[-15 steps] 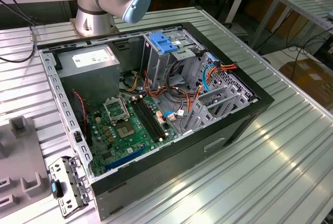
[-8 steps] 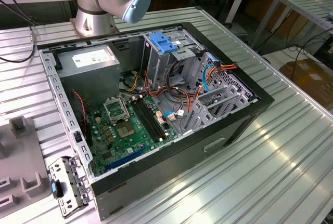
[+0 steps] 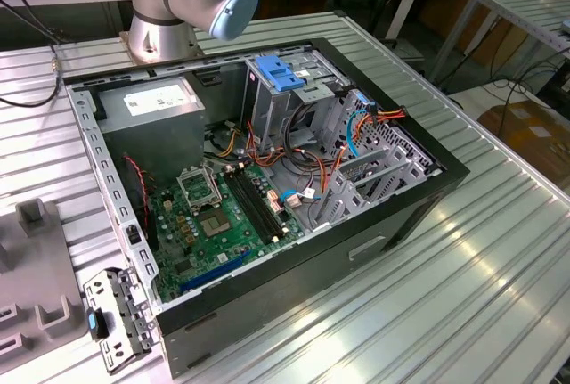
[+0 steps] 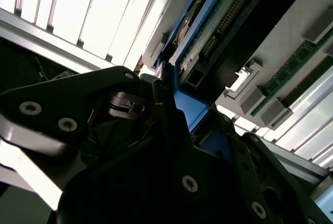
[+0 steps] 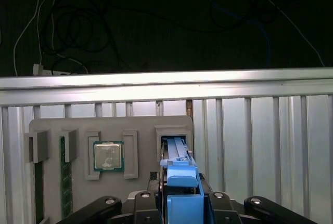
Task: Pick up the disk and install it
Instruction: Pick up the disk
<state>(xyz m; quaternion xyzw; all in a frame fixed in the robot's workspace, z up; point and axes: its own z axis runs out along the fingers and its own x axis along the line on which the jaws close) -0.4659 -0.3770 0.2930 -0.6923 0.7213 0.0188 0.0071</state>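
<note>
The jaws of the gripper (image 5: 182, 195) are closed narrow on the disk (image 5: 179, 157), clamping its blue side rail (image 5: 182, 180) from both sides. In the second wrist view the gripper (image 4: 174, 112) holds the disk (image 4: 210, 37) on edge, with its green circuit board showing. The disk's far end lies at an open recess (image 5: 174, 132) in a grey holder tray (image 5: 140, 125); I cannot tell whether it touches the recess. Near it on the tray sit a processor chip (image 5: 108, 156) and, further off, a memory stick (image 5: 64, 174). The tray lies on the ribbed aluminium worktop (image 5: 260, 141). In the exterior view the open computer case (image 3: 294, 286) stands beside the tray (image 3: 36, 259), crowded with a motherboard (image 3: 214, 215), orange cables (image 3: 294, 157), a grey power supply box (image 3: 151, 103) and a blue bracket (image 3: 280, 72).
</note>
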